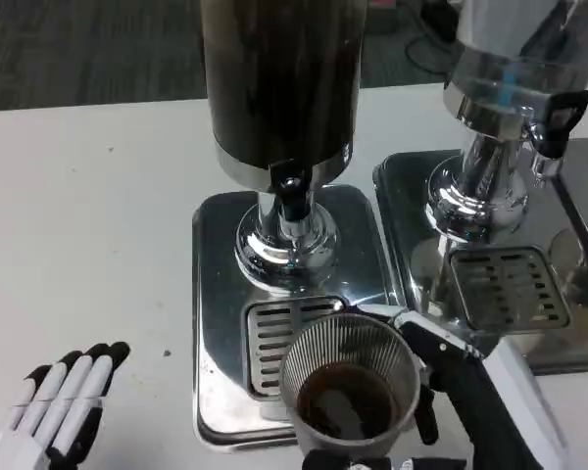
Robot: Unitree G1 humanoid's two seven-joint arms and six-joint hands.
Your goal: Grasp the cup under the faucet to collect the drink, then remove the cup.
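In the head view, the right hand (451, 387) clasps a clear, ribbed plastic cup (350, 377) holding dark drink, its black fingers wrapped round the cup's side over the front edge of a shiny steel tray (216, 294), just ahead of the slotted grate (274, 338) and forward of the black faucet (291, 193) on the dark cylindrical dispenser (279, 83). The left hand (59, 411) is held above the white table (88, 215) near its front left corner, fingers straight and side by side, holding nothing. A second dispenser (505, 88) with a clear tank stands on its own steel tray (402, 196) toward the right edge.
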